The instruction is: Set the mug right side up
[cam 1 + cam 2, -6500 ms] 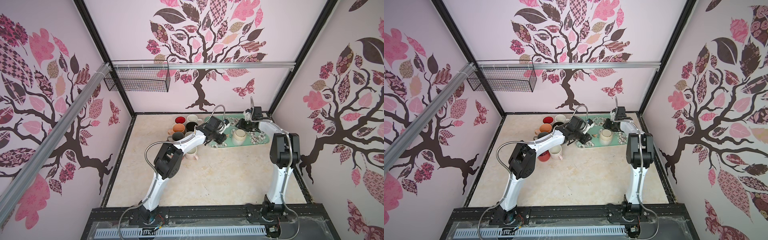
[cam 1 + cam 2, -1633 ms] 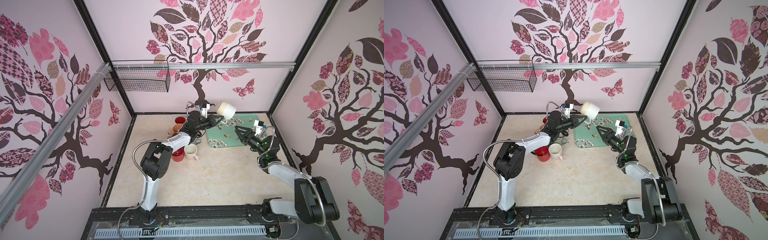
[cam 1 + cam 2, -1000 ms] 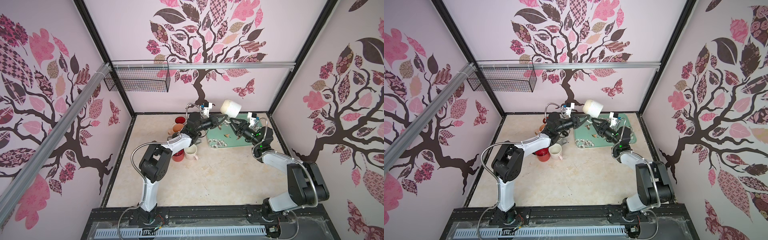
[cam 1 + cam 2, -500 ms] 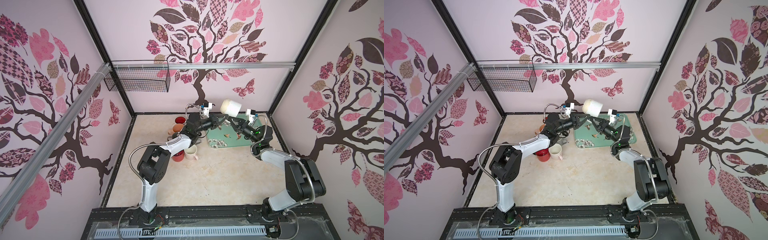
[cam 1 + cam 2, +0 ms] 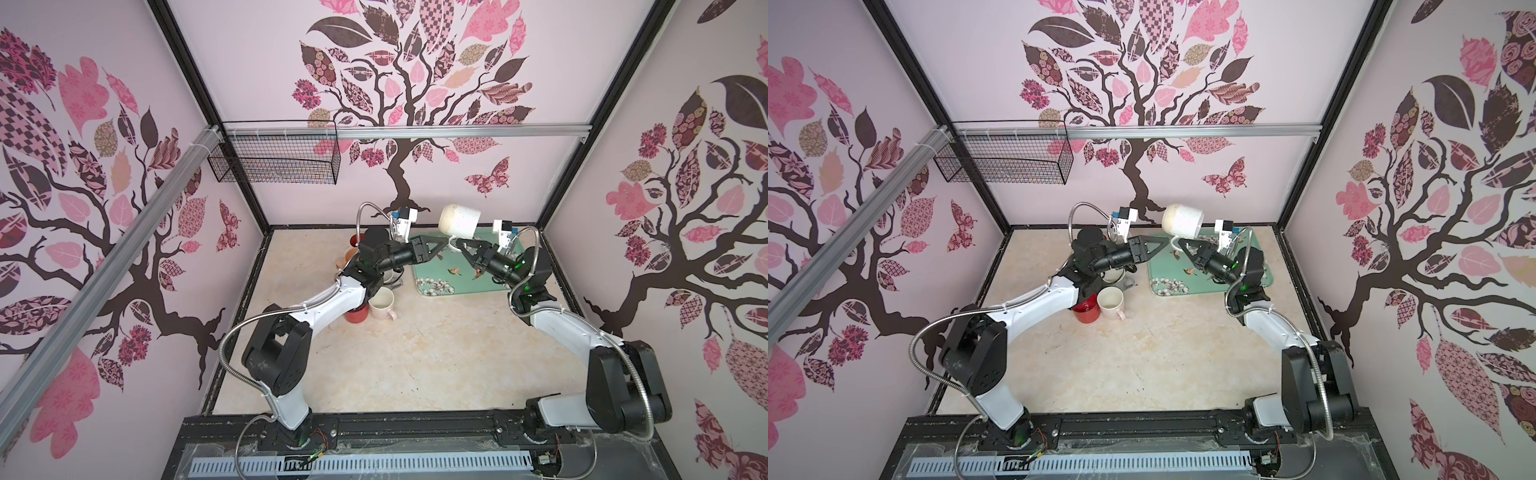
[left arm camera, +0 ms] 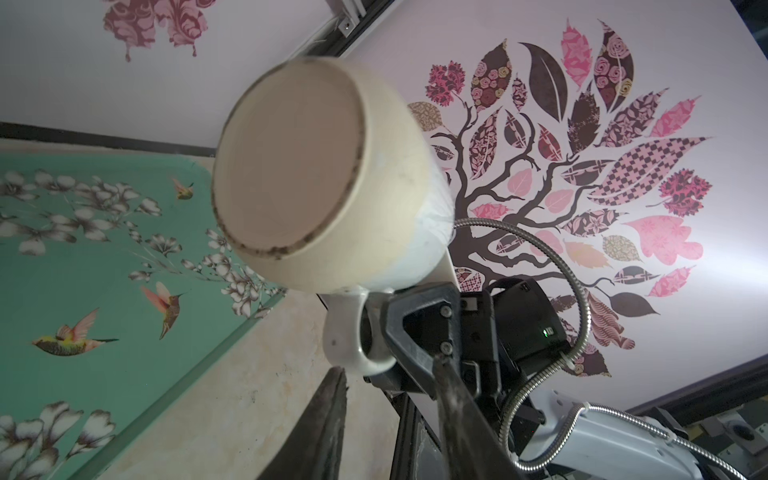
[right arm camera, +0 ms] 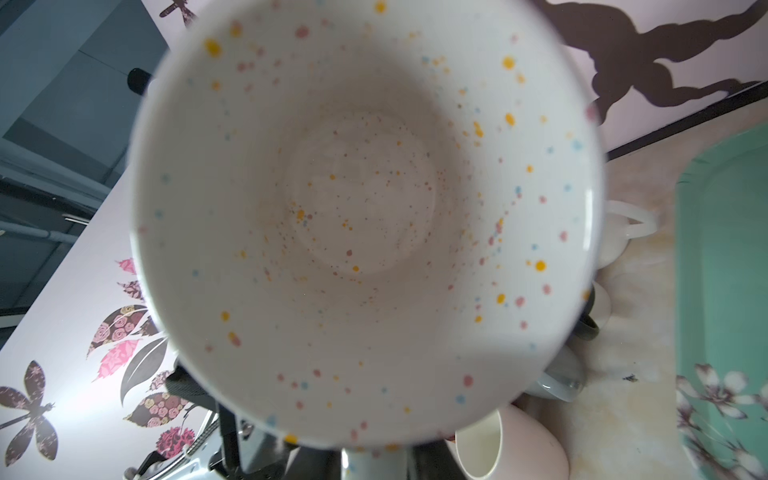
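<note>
**Mug in air, R gripper on handle**

R gripper [image 5: 458,245] is clamped on the handle of the mug [image 5: 459,220], w/ the handle on the underside. L gripper [image 5: 444,244] sits nearly tip-to-tip w/ it. Its fingers [image 6: 328,424] are parted, just short of the handle and not gripping. Mug is off the table [image 5: 415,365], lying roughly sideways: flat base twd L arm, mouth twd R wrist cam. In both top views it shows over the far-left end of the green tray [image 5: 457,284]. Cups are clustered left of the tray. Red cup [image 5: 356,314] & pale cup [image 5: 383,302] are upright and touching.
</note>
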### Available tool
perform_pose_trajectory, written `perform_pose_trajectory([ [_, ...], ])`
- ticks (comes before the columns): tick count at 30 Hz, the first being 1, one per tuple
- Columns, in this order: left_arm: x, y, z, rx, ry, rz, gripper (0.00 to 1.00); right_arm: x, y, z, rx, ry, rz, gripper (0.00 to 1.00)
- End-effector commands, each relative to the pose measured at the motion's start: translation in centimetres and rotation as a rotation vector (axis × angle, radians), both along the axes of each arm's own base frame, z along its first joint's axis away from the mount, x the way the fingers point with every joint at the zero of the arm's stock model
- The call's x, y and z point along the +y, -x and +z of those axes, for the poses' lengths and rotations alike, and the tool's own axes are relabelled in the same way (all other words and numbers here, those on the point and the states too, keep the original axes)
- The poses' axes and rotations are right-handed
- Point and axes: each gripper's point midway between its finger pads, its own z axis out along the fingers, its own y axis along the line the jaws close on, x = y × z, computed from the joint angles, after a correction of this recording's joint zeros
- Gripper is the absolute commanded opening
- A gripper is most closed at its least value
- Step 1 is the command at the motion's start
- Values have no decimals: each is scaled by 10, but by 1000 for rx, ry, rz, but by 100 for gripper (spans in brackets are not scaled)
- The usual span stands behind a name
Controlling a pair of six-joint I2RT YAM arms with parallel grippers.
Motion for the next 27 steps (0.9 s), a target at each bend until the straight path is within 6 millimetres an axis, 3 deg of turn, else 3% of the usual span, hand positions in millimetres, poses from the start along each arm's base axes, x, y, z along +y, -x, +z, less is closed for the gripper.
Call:
perform_pose_trajectory([
  [1, 24, 13, 11, -149, -59, 24, 42, -11, 7, 45, -148, 83, -76, 0],
  [6, 60, 31, 6, -222, -250, 109, 44, -15, 19, 40, -150, 214, -119, 0],
  [9, 97, 32, -2, -228, -379, 212, 44, -2, 32, 29, -153, 373, -121, 0],
  [12, 145, 29, -8, -197, -494, 348, 45, 38, 59, 7, -184, 594, -40, 0],
  [16, 217, 26, -14, -123, -574, 552, 45, 97, 115, -30, -264, 824, 130, 0],
  [19, 264, 31, -18, -78, -589, 689, 46, 129, 149, -59, -267, 945, 248, 0],
  [22, 298, 38, -23, -37, -607, 791, 48, 161, 177, -88, -246, 1048, 365, 0],
  [27, 336, 56, -27, -33, -748, 936, 48, 199, 192, -130, -243, 1193, 429, 0],
])
